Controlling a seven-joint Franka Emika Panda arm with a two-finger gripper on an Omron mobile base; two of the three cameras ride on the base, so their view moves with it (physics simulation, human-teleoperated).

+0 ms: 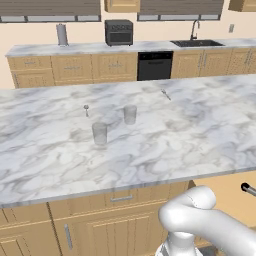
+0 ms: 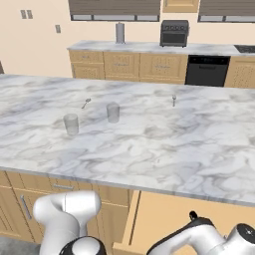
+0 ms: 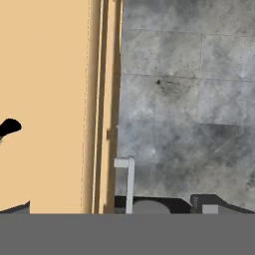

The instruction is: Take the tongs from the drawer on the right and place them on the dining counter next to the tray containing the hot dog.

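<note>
So the claw's wide open, gripping nothing, over the open drawer [image 3: 50,99]; tongs [image 3: 10,127] poke in at left.

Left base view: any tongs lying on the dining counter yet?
No: the dining counter carries two clear glasses and two small utensils, not dark tongs.

Legible text, labels, brands, numbers, signs: I find none. I check the toaster oven [image 1: 118,32], dishwasher [image 1: 154,65] and cabinet fronts [image 1: 71,68]; every face reads blank to me.
</note>
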